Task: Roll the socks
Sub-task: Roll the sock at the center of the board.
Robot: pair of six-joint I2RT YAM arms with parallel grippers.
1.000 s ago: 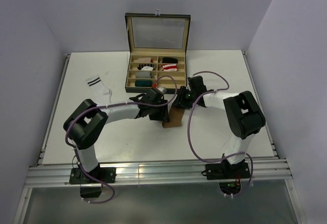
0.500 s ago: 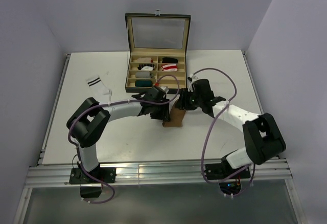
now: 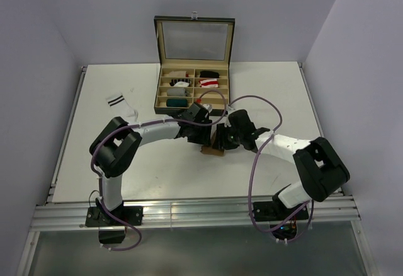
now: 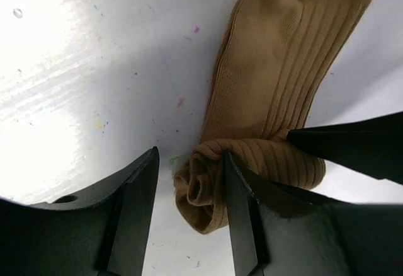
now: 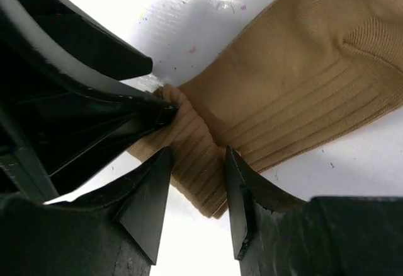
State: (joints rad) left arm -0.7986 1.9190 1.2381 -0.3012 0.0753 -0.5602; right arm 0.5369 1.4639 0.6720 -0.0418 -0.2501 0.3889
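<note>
The tan-brown sock [image 4: 277, 80] lies flat on the white table, its near end wound into a tight roll [image 4: 208, 188]. My left gripper [image 4: 189, 191] is open over the roll's end: one finger rests on the roll and the other stands clear of it. My right gripper [image 5: 196, 181] is closing on the same roll [image 5: 195, 156] from the other side, both fingers against it. In the top view both grippers [image 3: 203, 136] [image 3: 221, 140] meet over the tan sock [image 3: 213, 150]. A white sock with dark cuff stripes [image 3: 121, 106] lies flat at the left. A red-and-white sock [image 3: 208, 83] sits in the box.
An open compartment box [image 3: 161, 93] with its lid up stands behind the grippers and holds small rolled bundles. The two grippers are almost touching. Cables loop over both arms. Raised rails edge the table on the left and right.
My right arm has swung its elbow out and brought its gripper across onto the sock's roll. The left gripper has barely moved. Less of the tan sock shows flat.
</note>
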